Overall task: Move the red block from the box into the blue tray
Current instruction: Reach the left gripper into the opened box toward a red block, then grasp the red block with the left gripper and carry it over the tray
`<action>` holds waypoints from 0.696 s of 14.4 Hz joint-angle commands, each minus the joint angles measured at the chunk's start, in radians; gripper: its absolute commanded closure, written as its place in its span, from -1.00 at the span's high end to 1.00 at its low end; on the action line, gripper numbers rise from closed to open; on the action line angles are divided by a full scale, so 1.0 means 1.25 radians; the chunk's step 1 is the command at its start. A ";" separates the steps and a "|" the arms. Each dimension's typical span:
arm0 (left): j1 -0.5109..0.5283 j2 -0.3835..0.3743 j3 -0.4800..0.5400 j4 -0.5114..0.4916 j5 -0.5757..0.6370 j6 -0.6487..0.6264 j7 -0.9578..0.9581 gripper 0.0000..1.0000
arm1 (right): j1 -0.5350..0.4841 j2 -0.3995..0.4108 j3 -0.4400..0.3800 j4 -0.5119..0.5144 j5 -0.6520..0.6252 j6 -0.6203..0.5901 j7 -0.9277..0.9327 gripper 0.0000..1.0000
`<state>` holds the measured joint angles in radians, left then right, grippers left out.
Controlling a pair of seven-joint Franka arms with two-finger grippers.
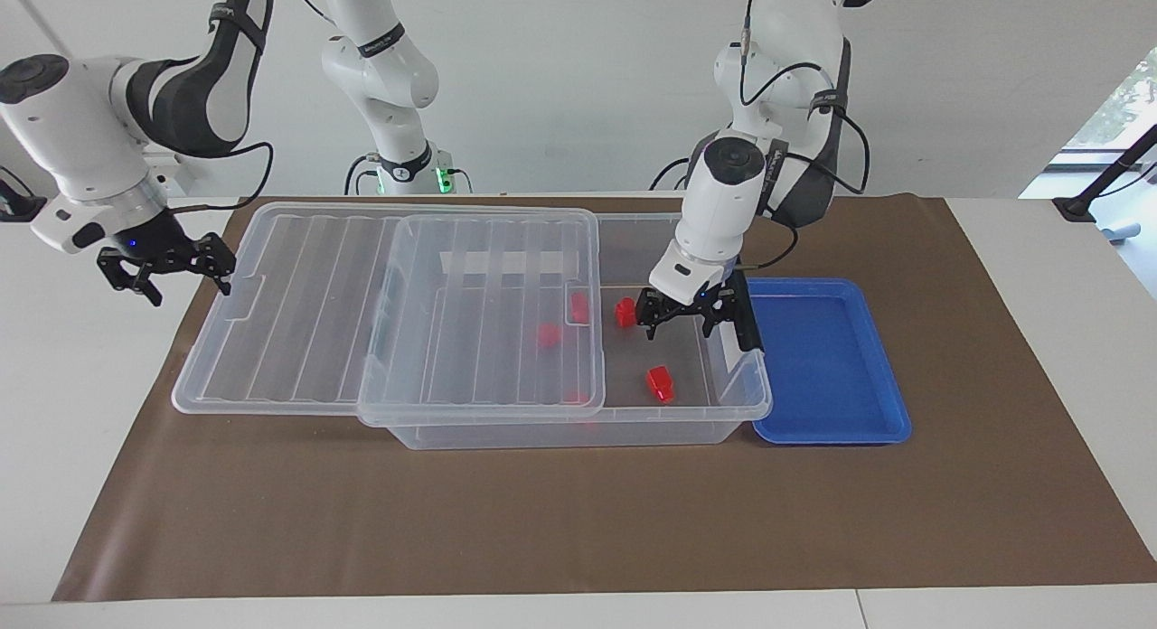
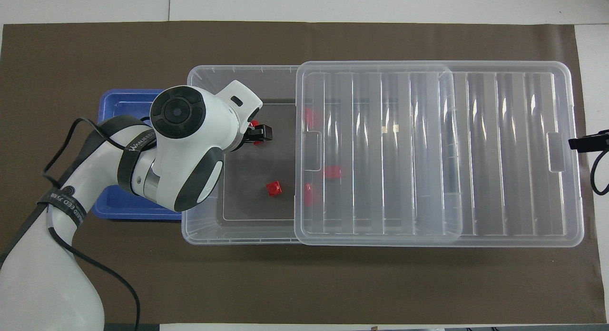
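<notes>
Reaching into the box (image 1: 434, 430), our left gripper (image 1: 691, 326) hangs with fingers apart above a red block (image 1: 661, 383) on the floor; another red block (image 1: 624, 313) lies beside it. Our right gripper (image 1: 167, 272), spread open, moves by the slid-aside lid (image 1: 298, 304). We see the blue tray (image 1: 827, 367) touching the box's end.

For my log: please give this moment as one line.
left gripper: open, in box, beside red block | right gripper: open, moving | tray: no block

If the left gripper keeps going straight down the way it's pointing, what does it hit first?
Probably the box floor: the left gripper points down into its uncovered end, with a red block just beside it. Depth is unclear.
</notes>
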<state>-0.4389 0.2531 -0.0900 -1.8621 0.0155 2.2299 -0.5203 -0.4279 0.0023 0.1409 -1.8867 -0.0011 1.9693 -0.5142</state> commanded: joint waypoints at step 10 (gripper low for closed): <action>-0.016 0.106 0.012 -0.059 0.060 0.241 -0.087 0.06 | 0.277 -0.058 0.008 0.126 0.034 -0.233 0.468 1.00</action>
<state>-0.4460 0.4015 -0.0878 -1.8870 0.0625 2.4697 -0.6000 -0.0727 -0.0736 0.1544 -1.7406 0.0072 1.6972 0.0450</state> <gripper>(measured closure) 0.106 0.000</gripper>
